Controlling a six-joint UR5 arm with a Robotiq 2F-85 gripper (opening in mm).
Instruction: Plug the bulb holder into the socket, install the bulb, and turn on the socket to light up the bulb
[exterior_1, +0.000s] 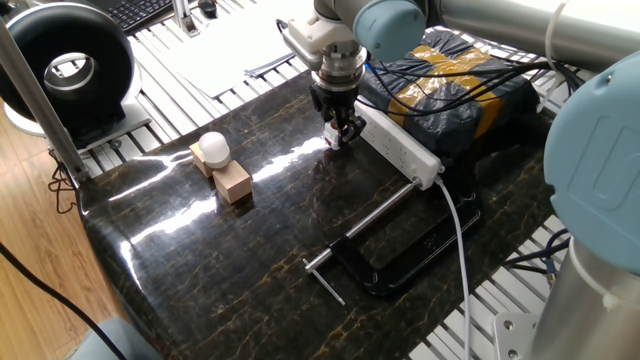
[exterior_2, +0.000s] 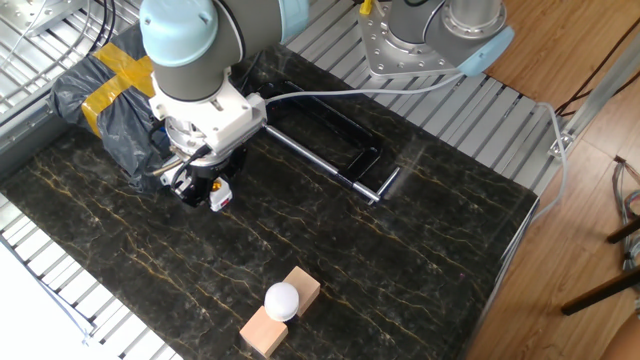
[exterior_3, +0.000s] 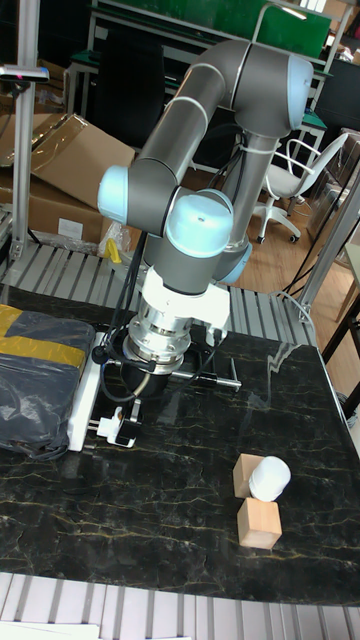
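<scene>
My gripper (exterior_1: 337, 134) points down at the far end of the socket (exterior_1: 402, 150), a long white power strip lying along the back of the dark table. It is shut on the bulb holder (exterior_2: 219, 197), a small white cube with an orange spot, held just above the table beside the strip's end (exterior_3: 84, 402). The arm hides most of the strip in the other fixed view. The bulb (exterior_1: 213, 148) rests on a tan wooden cube at the left, well away from the gripper (exterior_2: 211, 191); it also shows as the bulb (exterior_3: 268, 477).
Two wooden cubes (exterior_1: 235, 183) sit under and beside the bulb. A black clamp (exterior_1: 392, 252) with a steel bar lies mostly left of the strip's cable (exterior_1: 458, 225). A black bag with yellow tape (exterior_1: 462, 85) sits behind the strip.
</scene>
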